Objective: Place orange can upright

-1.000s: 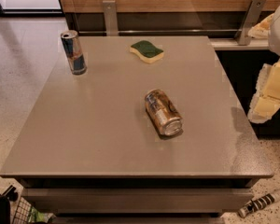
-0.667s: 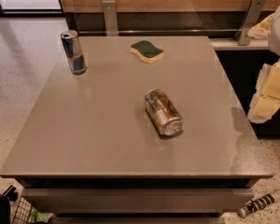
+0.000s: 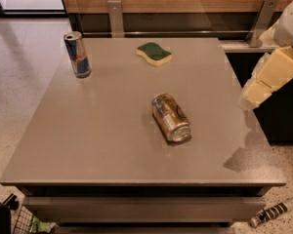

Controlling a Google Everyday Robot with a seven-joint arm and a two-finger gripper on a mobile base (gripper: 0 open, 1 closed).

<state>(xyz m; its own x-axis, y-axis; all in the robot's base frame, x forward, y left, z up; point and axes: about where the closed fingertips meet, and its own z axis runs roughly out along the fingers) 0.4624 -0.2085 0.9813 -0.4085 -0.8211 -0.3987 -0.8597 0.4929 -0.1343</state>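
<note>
End effector (image 3: 256, 92) beside table (image 3: 112, 145) edge, apart from toppled orange can (image 3: 171, 117).

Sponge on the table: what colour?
The sponge is green over yellow, camera view; gripper hovers beyond table's right edge.

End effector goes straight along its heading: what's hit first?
The end effector, at the right edge, points down-left; probably bare table first, right of the lying orange can. Depth unclear.
</note>
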